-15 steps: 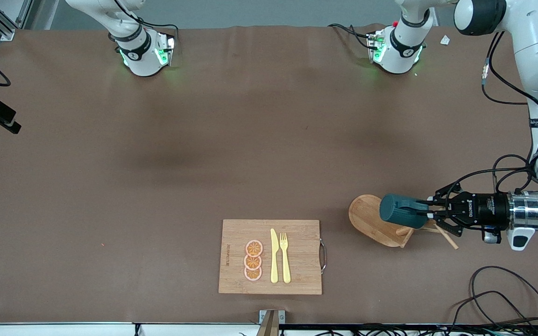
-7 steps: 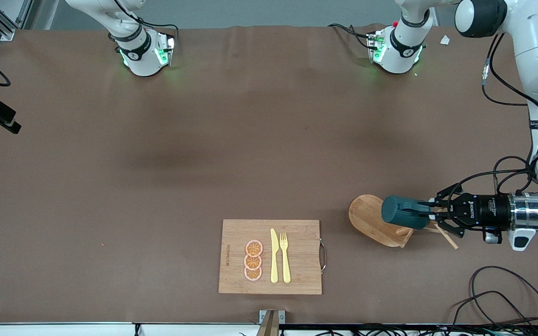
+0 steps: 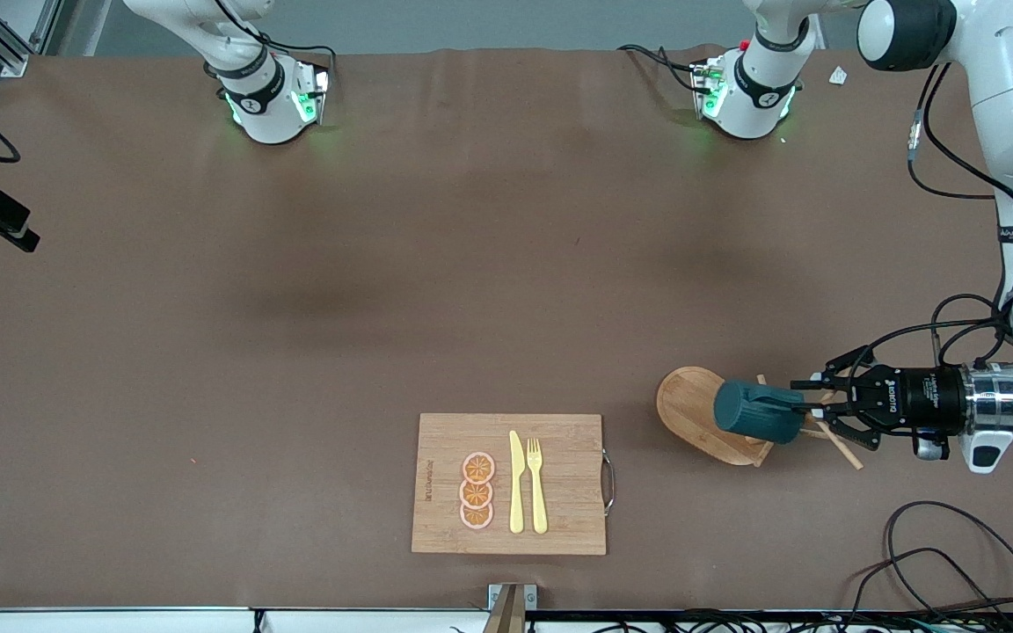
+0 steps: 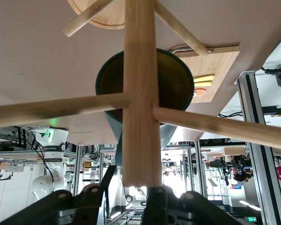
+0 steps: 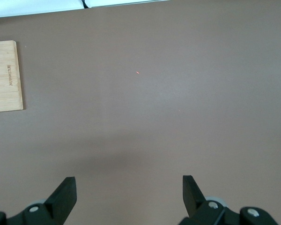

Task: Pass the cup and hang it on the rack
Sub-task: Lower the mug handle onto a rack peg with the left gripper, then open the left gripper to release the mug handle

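The dark teal cup [image 3: 754, 411] hangs on its side on the bamboo rack [image 3: 689, 407], over the round base, at the left arm's end of the table. In the left wrist view its yellow inside [image 4: 178, 79] faces me past the rack's post [image 4: 140, 93] and pegs. My left gripper [image 3: 804, 400] is level with the cup, just off it, open and empty; its fingers [image 4: 103, 187] stand on either side of the post's tip. My right gripper [image 5: 129, 190] is open and empty over bare table; it shows at the left edge of the front view.
A rectangular cutting board [image 3: 559, 519] with a yellow knife, a fork and orange slices lies near the front edge; its corner shows in the right wrist view [image 5: 4, 75]. Loose cables [image 3: 937, 545] lie nearer to the camera than the left gripper.
The left gripper has let go of the cup. The cup has settled slightly lower on the rack.
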`<control>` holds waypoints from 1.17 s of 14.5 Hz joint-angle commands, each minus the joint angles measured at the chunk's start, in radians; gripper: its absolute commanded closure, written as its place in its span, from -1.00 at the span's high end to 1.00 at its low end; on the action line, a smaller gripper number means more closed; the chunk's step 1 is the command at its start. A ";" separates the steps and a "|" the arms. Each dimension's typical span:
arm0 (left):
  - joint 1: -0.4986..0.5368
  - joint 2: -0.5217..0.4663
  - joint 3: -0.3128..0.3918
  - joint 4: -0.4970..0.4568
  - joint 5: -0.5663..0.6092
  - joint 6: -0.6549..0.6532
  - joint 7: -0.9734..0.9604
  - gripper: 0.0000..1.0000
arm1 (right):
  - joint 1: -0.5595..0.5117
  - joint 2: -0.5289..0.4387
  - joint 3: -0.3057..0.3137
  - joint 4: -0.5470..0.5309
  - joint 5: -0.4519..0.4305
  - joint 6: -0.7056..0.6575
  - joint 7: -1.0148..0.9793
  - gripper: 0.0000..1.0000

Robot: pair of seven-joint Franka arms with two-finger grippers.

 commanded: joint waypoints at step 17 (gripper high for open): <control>-0.104 -0.243 -0.005 0.024 0.380 -0.001 0.126 1.00 | -0.004 -0.031 -0.008 -0.025 -0.001 0.004 -0.029 1.00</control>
